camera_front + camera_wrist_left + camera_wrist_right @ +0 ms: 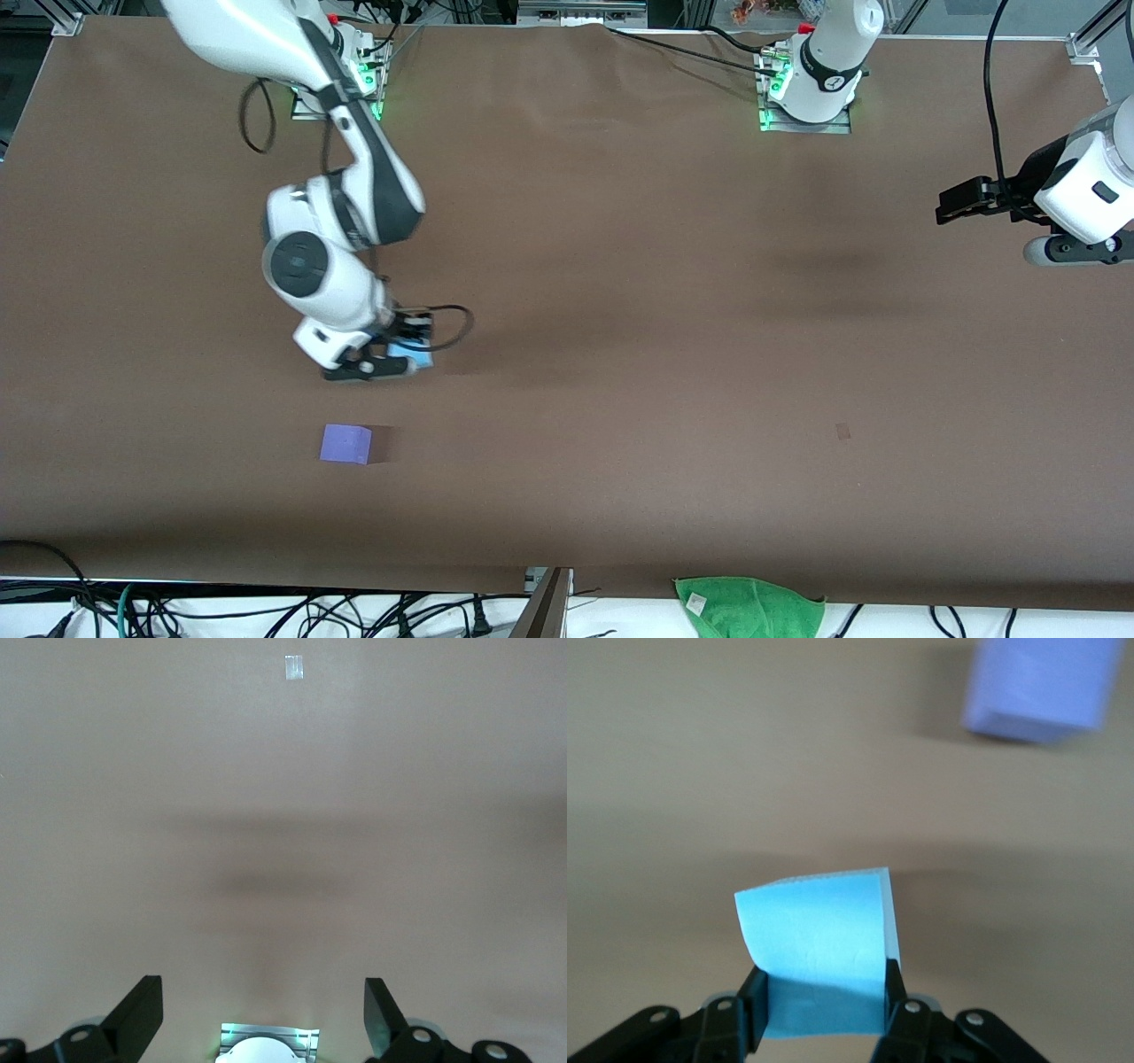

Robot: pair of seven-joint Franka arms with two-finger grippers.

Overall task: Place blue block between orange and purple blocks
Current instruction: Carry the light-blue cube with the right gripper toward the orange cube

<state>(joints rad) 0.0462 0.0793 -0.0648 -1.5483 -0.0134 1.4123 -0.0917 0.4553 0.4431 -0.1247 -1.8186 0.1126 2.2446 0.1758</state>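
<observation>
Blue block point(819, 943) is clamped between the closed fingers of the right gripper point(390, 359), which holds it over the brown table point(620, 310) toward the right arm's end. Purple block point(345, 443) rests on the table, nearer the front camera than the spot beneath the held block. Left gripper point(263, 1010) waits with jaws spread wide and empty, over the table's left-arm end.

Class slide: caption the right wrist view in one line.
Right gripper shut on the blue block, with the purple block on the table ahead.
</observation>
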